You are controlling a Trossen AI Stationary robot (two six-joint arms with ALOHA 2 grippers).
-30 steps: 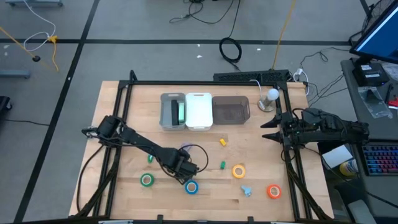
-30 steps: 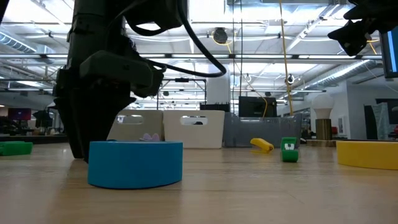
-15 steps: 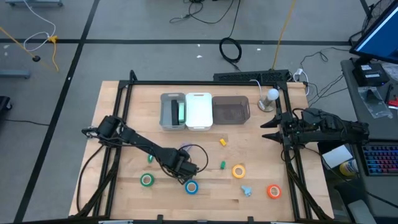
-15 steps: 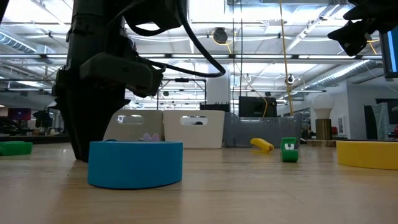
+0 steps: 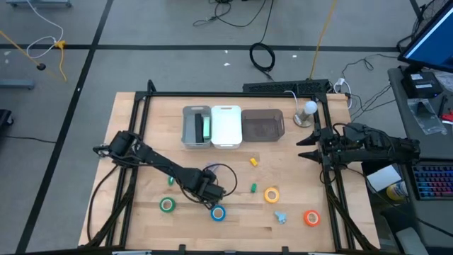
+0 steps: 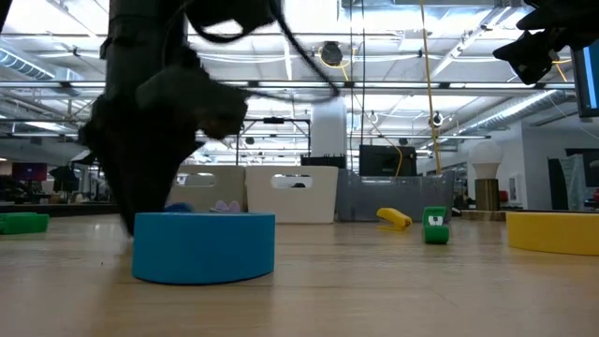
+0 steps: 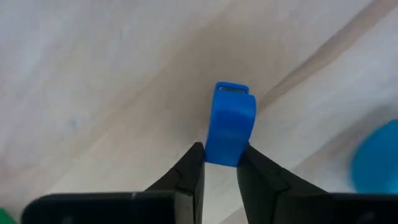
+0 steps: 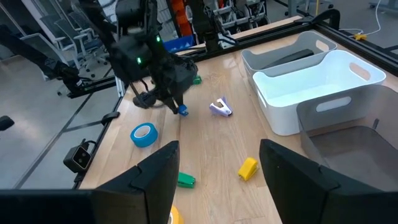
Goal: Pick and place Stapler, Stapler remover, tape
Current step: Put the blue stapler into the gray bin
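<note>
The left gripper's (image 7: 220, 163) two dark fingers (image 7: 189, 171) pinch a small blue clip-like piece (image 7: 229, 127), low in the high view's centre, just above the blue tape roll (image 5: 217, 213). Green (image 5: 167, 205), yellow (image 5: 272, 195) and orange (image 5: 311, 217) rolls lie along the table's (image 5: 297, 163) lower edge. At right, the right gripper (image 5: 308, 146) hangs with fingers apart, holding nothing.

The counter (image 5: 283, 152) is pale, matt wood with a fine grain. The small blue piece (image 7: 230, 124) between the left fingers (image 7: 186, 180) looks like smooth, slightly glossy plastic, while the fingers themselves are matt black. The blue tape roll (image 6: 204, 246) has a smooth, dull side. The white bin (image 8: 317, 87) looks like smooth plastic with a soft sheen.
</note>
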